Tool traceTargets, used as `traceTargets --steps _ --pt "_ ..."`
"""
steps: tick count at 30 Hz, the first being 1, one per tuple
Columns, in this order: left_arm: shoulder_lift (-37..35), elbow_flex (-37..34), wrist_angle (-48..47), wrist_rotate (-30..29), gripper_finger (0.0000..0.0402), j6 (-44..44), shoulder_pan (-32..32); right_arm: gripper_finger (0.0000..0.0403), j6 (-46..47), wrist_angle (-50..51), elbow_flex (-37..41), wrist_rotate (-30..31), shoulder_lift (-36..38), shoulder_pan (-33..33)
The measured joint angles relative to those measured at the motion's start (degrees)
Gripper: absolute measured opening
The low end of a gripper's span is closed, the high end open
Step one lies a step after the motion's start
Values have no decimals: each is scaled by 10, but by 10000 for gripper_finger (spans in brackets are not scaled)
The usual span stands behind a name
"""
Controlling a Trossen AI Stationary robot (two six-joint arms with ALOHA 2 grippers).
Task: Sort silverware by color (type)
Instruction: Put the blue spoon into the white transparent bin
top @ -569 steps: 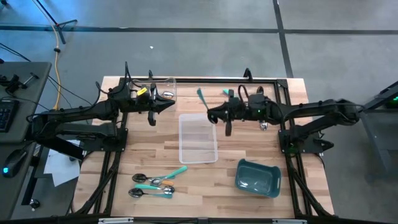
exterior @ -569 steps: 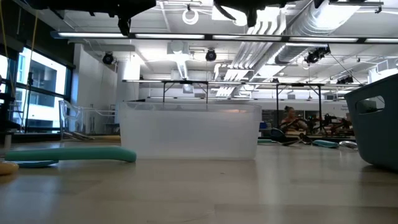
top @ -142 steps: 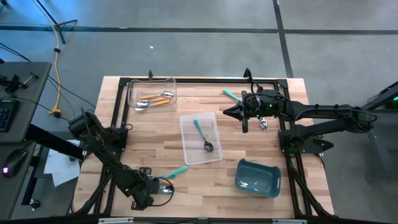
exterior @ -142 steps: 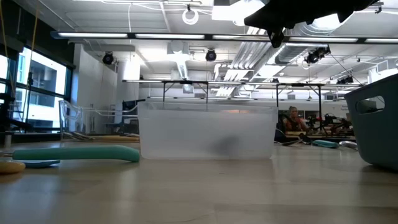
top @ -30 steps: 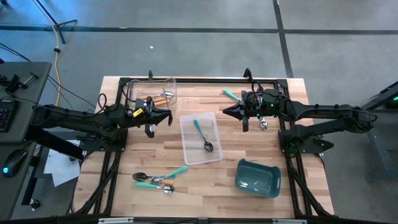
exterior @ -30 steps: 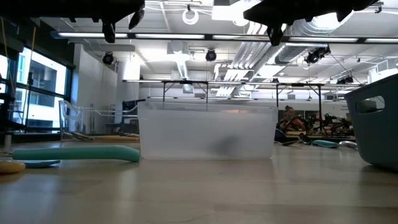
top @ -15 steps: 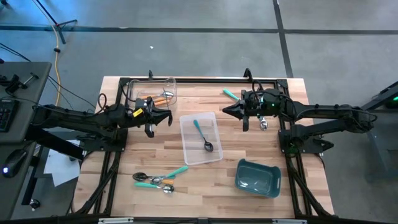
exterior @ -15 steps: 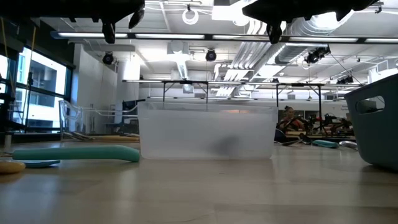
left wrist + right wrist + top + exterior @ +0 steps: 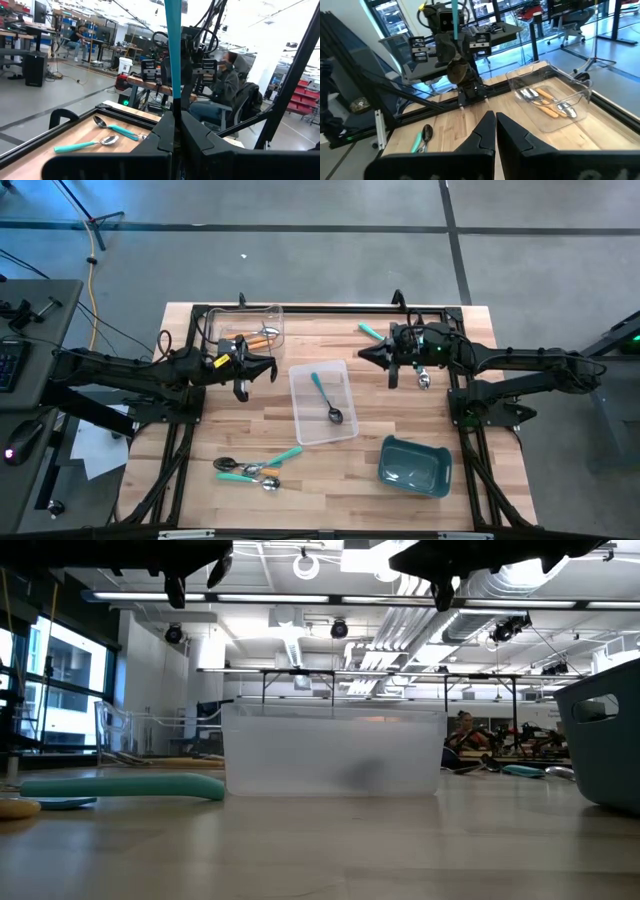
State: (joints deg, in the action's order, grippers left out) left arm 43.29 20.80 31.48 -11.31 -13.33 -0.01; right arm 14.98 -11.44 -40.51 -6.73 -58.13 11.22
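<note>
Wooden table (image 9: 370, 410): the left gripper (image 9: 243, 376), clamped on an upright teal spoon (image 9: 173, 50), hovers just left of the middle tray (image 9: 297, 430); the right gripper (image 9: 391, 366) waits closed, empty.

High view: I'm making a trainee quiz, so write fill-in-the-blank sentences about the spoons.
The middle clear tray holds ___ teal-handled spoon.
In the far clear tray, the spoons have ___ handles.
The left gripper is shut on a spoon with a ___ handle.
Missing: one; orange; teal.
</note>
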Motion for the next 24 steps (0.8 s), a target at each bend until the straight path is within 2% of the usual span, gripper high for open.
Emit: traceTargets --steps 7,14,17,20,24 --pt "0 0 0 0 0 0 0 0 30 -7 0 2 -1 0" --pt "13 0 2 -10 0 -2 0 6 88 -108 0 -6 -49 -4" --pt "32 0 22 -10 0 -18 0 29 95 -177 0 0 -88 -13" --pt "59 1 52 -8 0 -20 0 70 110 -247 -1 0 -128 -22" --pt "106 3 102 0 0 -41 0 127 85 -248 -40 0 -170 -31"
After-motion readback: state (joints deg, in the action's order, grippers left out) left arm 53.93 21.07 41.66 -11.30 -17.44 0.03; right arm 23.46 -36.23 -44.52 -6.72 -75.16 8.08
